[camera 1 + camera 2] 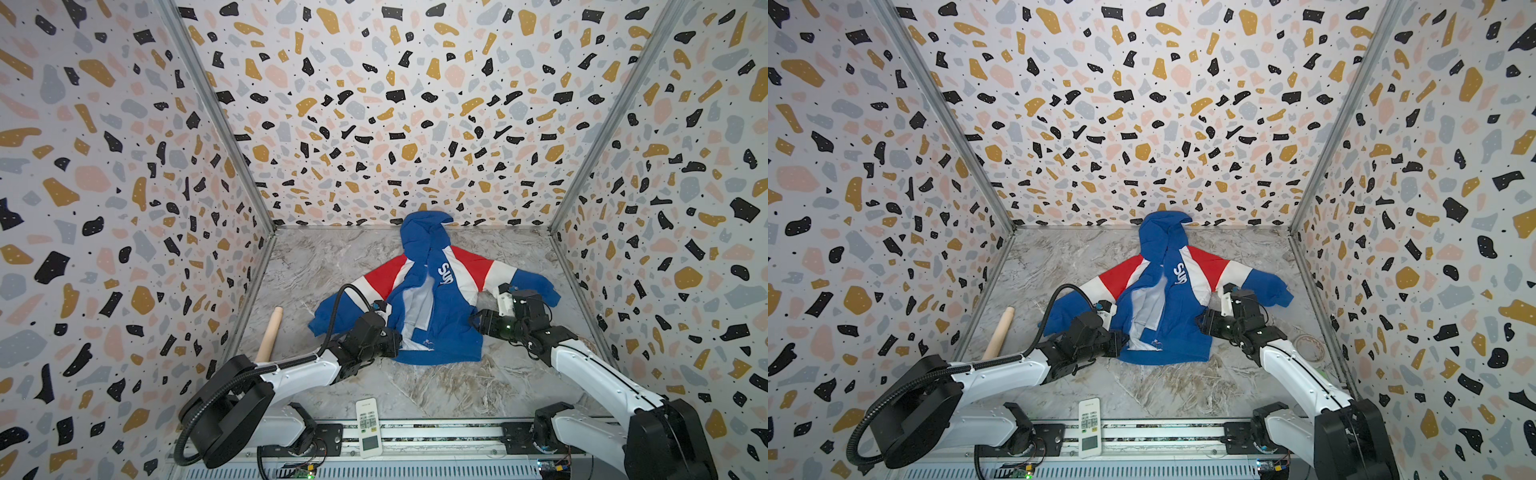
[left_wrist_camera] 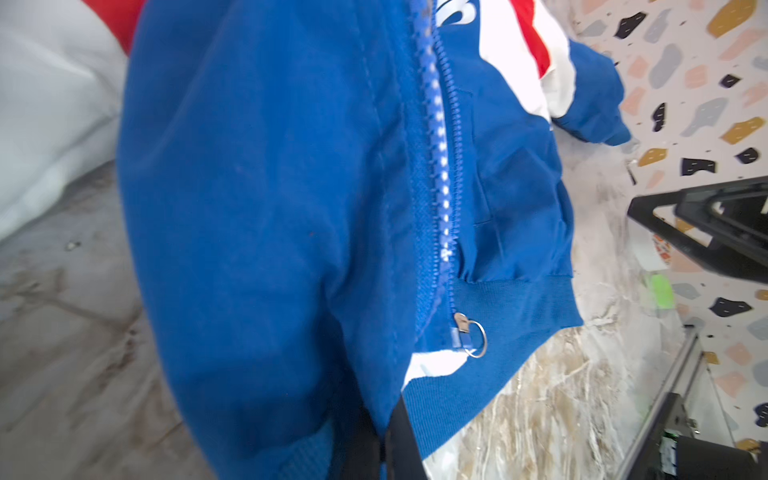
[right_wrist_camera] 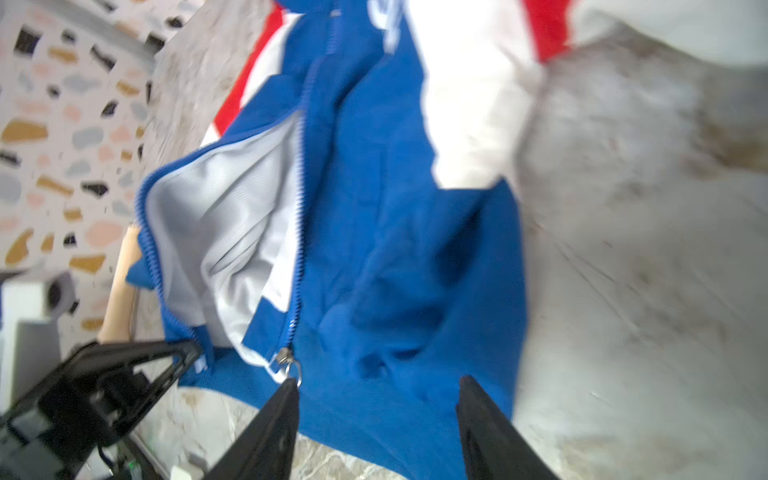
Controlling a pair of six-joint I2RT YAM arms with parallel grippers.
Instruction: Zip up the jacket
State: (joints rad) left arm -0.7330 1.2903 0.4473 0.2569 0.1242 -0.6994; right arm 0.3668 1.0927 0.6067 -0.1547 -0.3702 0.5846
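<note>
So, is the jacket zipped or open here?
Open. The zipper slider sits at the jacket hem, and the front panels spread apart above it, baring grey lining.

A pale wooden rod (image 1: 270, 334) lies on the marbled grey counter (image 1: 436, 386) close to the left wall, a white remote control (image 1: 369, 428) rests at the counter's near edge, partly over a metal rail (image 1: 436, 432), and terrazzo-patterned walls (image 1: 395, 104) enclose three sides.

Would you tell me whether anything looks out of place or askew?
The blue hooded jacket lies unzipped, its front gaping over grey lining. A beige wooden rod beside it and a white remote control on the front rail seem unrelated.
</note>
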